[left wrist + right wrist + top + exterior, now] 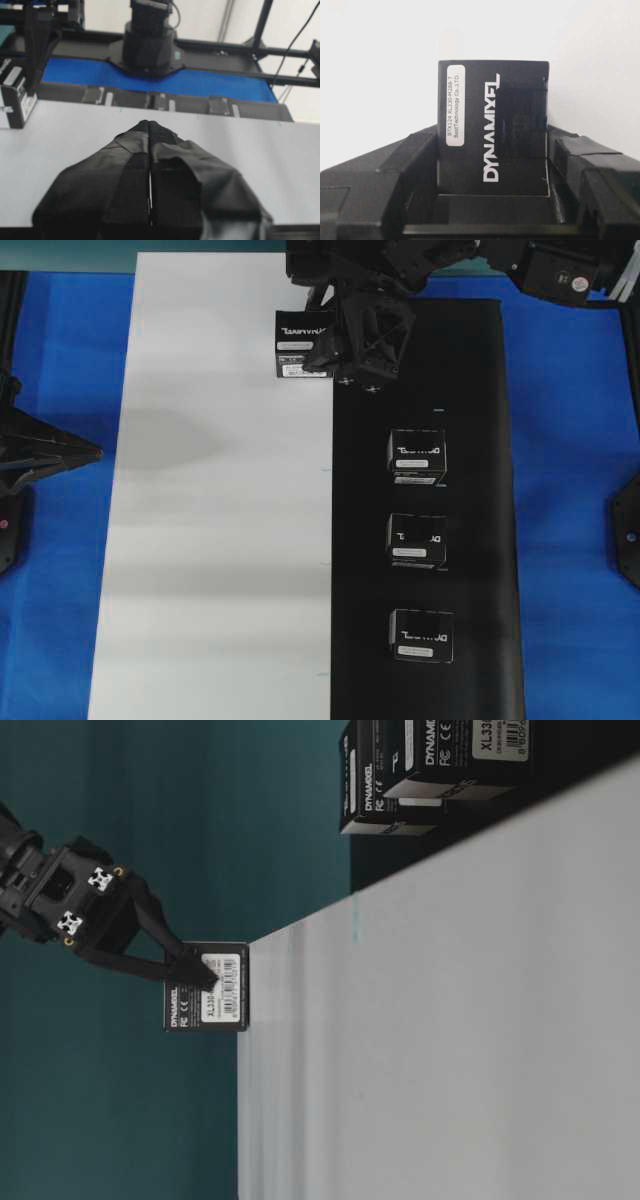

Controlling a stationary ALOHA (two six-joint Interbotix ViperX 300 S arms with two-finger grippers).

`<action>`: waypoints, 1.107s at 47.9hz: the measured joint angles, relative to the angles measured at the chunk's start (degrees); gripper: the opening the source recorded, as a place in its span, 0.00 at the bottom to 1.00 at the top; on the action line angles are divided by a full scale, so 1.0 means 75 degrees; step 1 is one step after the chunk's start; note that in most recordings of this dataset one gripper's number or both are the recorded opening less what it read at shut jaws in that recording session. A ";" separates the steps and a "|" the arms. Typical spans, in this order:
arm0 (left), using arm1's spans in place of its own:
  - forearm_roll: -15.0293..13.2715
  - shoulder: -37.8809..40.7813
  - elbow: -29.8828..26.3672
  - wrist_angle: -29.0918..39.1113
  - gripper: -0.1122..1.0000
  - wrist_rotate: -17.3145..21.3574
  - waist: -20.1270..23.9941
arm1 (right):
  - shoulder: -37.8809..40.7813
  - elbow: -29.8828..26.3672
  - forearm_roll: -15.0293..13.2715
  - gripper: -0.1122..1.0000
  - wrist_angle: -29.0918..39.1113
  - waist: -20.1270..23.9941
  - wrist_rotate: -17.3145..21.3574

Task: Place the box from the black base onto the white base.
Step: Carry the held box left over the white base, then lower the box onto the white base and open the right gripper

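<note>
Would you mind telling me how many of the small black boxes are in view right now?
4. One box sits in the right gripper over the white base; three boxes sit in a column on the black base. None appears hidden.

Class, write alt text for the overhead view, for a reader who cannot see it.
The right gripper holds a black box over the far end of the white base. Three more boxes sit in a row on the black base alongside. The left gripper waits at the left edge.

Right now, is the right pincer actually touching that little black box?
Touching. In the right wrist view the right pincer has its fingers pressed against both sides of the box, with no gap showing.
</note>
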 measured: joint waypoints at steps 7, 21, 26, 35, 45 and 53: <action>0.0000 0.0000 0.0000 -0.0012 0.05 0.0000 0.0000 | 0.0000 0.0059 0.0000 0.61 -0.0082 0.0012 -0.0012; 0.0000 0.0000 0.0000 0.0000 0.05 0.0000 0.0000 | 0.0000 0.0176 0.0000 0.67 -0.0246 0.0012 0.0012; 0.0000 0.0000 0.0000 0.0000 0.05 0.0000 0.0000 | 0.0023 0.0234 0.0000 0.88 -0.0340 0.0012 0.0035; 0.0000 0.0000 0.0000 -0.0012 0.05 0.0000 -0.0012 | 0.0047 0.0281 0.0000 1.00 -0.0645 0.0070 0.0047; 0.0000 0.0000 0.0000 0.0000 0.05 0.0000 0.0000 | 0.0000 0.0398 0.0000 0.99 -0.0762 0.0082 0.0059; 0.0000 0.0000 0.0000 0.0012 0.05 0.0000 0.0000 | -0.0141 0.0574 0.0000 0.99 -0.0773 0.0094 0.0059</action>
